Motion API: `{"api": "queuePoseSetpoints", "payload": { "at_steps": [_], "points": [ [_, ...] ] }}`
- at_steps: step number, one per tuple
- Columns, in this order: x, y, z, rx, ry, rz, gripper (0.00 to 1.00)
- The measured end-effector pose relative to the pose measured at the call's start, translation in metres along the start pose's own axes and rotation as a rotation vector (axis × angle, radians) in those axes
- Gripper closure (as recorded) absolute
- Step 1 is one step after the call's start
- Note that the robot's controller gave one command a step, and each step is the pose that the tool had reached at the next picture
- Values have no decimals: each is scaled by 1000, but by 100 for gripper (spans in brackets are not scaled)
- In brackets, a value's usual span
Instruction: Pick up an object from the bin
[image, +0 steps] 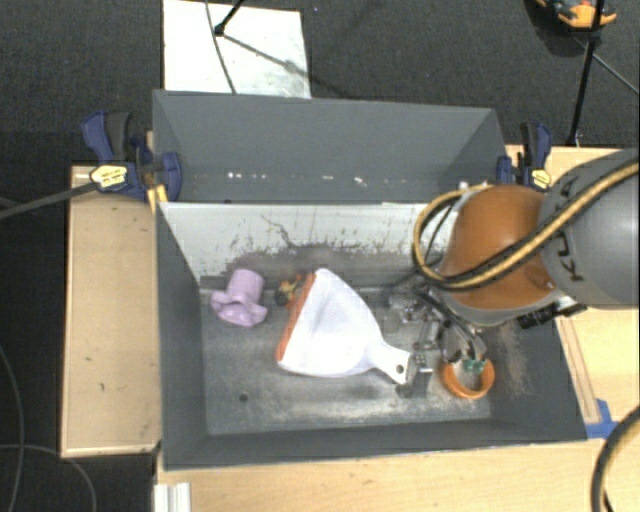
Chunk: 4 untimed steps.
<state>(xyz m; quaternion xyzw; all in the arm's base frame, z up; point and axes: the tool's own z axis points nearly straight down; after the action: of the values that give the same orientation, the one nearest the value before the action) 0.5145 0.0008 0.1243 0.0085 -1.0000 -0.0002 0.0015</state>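
Note:
My gripper (428, 340) hangs low over the right part of the bin floor, just under the arm's orange cover. Its lower end is right beside the short handle of a white scoop (330, 330) with an orange edge, which lies in the middle of the bin. A small round orange thing with a green spot (468, 379) lies just right of the gripper, near the front right corner.
A pale purple lump (241, 298) rests at the left of the bin floor. A small dark and orange piece (289, 289) peeks out behind the scoop's far edge. The arm and its cables cover the bin's right side.

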Motion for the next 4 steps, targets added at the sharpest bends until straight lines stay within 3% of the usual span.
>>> {"api": "queuePoseSetpoints", "payload": {
  "at_steps": [1, 2, 3, 4],
  "points": [
    [2, 0, -15, 0, -8, 63, 0],
    [5, 21, 53, -1, -15, 198, 0],
    [13, 28, 53, -1, -9, 234, 100],
    [13, 28, 53, -2, -9, 235, 100]
  ]
}}
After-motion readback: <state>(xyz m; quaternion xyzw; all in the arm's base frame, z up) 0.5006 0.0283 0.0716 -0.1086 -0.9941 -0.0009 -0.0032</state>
